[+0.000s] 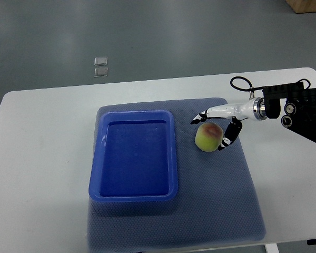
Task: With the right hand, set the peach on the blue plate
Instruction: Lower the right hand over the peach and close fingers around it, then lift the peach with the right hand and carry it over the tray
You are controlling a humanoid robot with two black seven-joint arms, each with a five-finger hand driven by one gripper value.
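Closest to the lens, a grey mat [210,205] covers the white counter [42,158]. On it, the peach [209,136] sits at three o'clock from the empty blue plate [134,196]. Fingers of the right hand [217,128] are spread around the fruit, not clamped. Closing off-centre could roll it away; a loose pinch could drop it short of the rim.

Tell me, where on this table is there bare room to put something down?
The shallow blue plastic tray holds nothing. The grey-blue mat is bare in front of the tray and to its right, below the green-and-red peach. The white table lies bare left of the mat. Only the peach's spot is crowded, with the right hand around it.
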